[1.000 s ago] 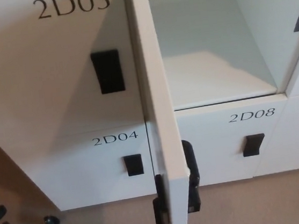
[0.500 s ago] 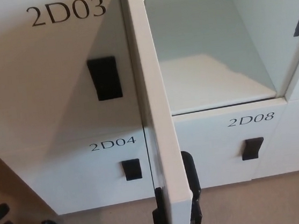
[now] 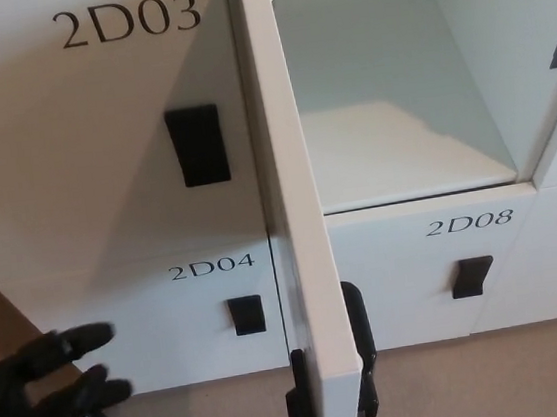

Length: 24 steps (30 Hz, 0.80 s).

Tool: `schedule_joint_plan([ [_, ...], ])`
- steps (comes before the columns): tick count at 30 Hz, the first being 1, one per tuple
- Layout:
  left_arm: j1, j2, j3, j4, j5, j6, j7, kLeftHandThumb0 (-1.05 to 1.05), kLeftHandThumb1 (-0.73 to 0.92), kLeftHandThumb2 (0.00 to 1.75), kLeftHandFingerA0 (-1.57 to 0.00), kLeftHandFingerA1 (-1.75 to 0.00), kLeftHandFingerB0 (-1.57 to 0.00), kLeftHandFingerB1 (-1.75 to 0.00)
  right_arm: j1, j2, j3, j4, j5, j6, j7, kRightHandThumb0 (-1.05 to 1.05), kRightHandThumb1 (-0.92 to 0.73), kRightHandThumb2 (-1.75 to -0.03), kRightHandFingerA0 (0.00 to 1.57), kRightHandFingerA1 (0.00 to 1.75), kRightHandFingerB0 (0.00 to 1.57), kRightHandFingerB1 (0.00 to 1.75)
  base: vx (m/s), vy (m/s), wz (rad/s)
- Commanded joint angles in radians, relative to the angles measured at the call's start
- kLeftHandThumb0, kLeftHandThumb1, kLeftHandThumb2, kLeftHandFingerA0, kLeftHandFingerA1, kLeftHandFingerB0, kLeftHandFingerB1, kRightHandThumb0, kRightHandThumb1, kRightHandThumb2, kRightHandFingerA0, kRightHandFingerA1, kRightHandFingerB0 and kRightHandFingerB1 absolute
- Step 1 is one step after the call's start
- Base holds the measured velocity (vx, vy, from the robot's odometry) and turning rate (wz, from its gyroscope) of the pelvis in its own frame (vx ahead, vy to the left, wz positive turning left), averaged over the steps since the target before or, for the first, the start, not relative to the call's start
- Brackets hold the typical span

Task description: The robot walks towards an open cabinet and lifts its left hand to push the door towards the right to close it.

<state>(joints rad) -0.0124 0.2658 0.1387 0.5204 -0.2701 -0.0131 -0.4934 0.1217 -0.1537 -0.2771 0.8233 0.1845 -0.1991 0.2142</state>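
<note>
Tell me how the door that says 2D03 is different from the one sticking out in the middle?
The 2D03 door is shut flat, while the open door swings out toward the camera, edge on, showing an empty compartment behind it. The 2D03 door shows one black handle on its face; the open door shows black handle parts on both sides near its lower end. Both are white.
</note>
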Motion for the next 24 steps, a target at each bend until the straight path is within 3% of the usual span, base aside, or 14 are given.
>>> schedule_joint_plan([
  [1,0.008,0.086,-0.312,-0.499,0.154,0.053,-0.182,-0.53,0.58,0.59,-0.83,-0.45,-0.7,-0.41,-0.004,-0.02,0.004,0.004,-0.015,-0.012,-0.011,-0.26,-0.66,-0.59,0.71,0.5,0.5,0.41,0.0,0.0,0.0],
  [2,-0.008,0.08,-0.341,-0.517,0.159,0.067,-0.187,-0.53,0.59,0.59,-0.82,-0.45,-0.69,-0.42,-0.007,-0.022,0.005,0.003,-0.018,-0.009,-0.015,-0.34,-0.58,-0.74,0.68,0.58,0.48,0.49,0.0,0.0,0.0],
  [7,-0.05,0.072,-0.408,-0.546,0.175,0.086,-0.197,-0.54,0.59,0.59,-0.82,-0.44,-0.7,-0.41,-0.015,-0.025,0.008,0.003,-0.022,-0.004,-0.023,-0.34,-0.57,-0.73,0.69,0.59,0.47,0.49,0.0,0.0,0.0],
  [9,-0.072,0.072,-0.443,-0.559,0.188,0.107,-0.194,-0.6,0.51,0.64,-0.8,-0.48,-0.67,-0.44,-0.017,-0.025,0.009,0.001,-0.021,-0.002,-0.022,-0.34,-0.57,-0.73,0.68,0.59,0.46,0.49,0.0,0.0,0.0],
  [10,-0.088,0.068,-0.465,-0.563,0.196,0.12,-0.192,-0.56,0.58,0.59,-0.82,-0.44,-0.7,-0.41,-0.016,-0.026,0.012,0.0,-0.024,-0.005,-0.021,-0.26,-0.66,-0.59,0.71,0.5,0.5,0.4,0.0,0.0,0.0],
  [13,-0.116,0.064,-0.503,-0.561,0.207,0.134,-0.189,-0.57,0.6,0.59,-0.83,-0.44,-0.71,-0.41,-0.018,-0.029,0.015,0.002,-0.029,-0.01,-0.023,-0.27,-0.65,-0.59,0.71,0.49,0.5,0.4,0.0,0.0,0.0],
  [15,-0.134,0.069,-0.531,-0.562,0.209,0.145,-0.184,-0.57,0.6,0.59,-0.83,-0.44,-0.71,-0.41,-0.022,-0.031,0.016,0.006,-0.03,-0.011,-0.026,-0.27,-0.65,-0.59,0.71,0.49,0.5,0.4,0.0,0.0,0.0],
  [16,-0.146,0.074,-0.546,-0.564,0.216,0.152,-0.187,-0.57,0.61,0.59,-0.82,-0.44,-0.7,-0.41,-0.024,-0.031,0.014,0.01,-0.028,-0.011,-0.024,-0.35,-0.55,-0.73,0.69,0.58,0.47,0.49,0.0,0.0,0.0],
  [23,-0.249,0.084,-0.636,-0.565,0.262,0.203,-0.211,-0.56,0.62,0.6,-0.81,-0.44,-0.7,-0.41,-0.026,-0.034,0.019,0.01,-0.037,-0.015,-0.023,-0.37,-0.56,-0.74,0.68,0.58,0.47,0.49,0.0,0.0,0.0],
  [24,-0.284,0.071,-0.655,-0.556,0.275,0.211,-0.216,-0.57,0.63,0.6,-0.81,-0.46,-0.69,-0.41,-0.026,-0.035,0.022,0.004,-0.04,-0.013,-0.026,-0.26,-0.67,-0.59,0.72,0.49,0.5,0.4,0.0,0.0,0.0],
])
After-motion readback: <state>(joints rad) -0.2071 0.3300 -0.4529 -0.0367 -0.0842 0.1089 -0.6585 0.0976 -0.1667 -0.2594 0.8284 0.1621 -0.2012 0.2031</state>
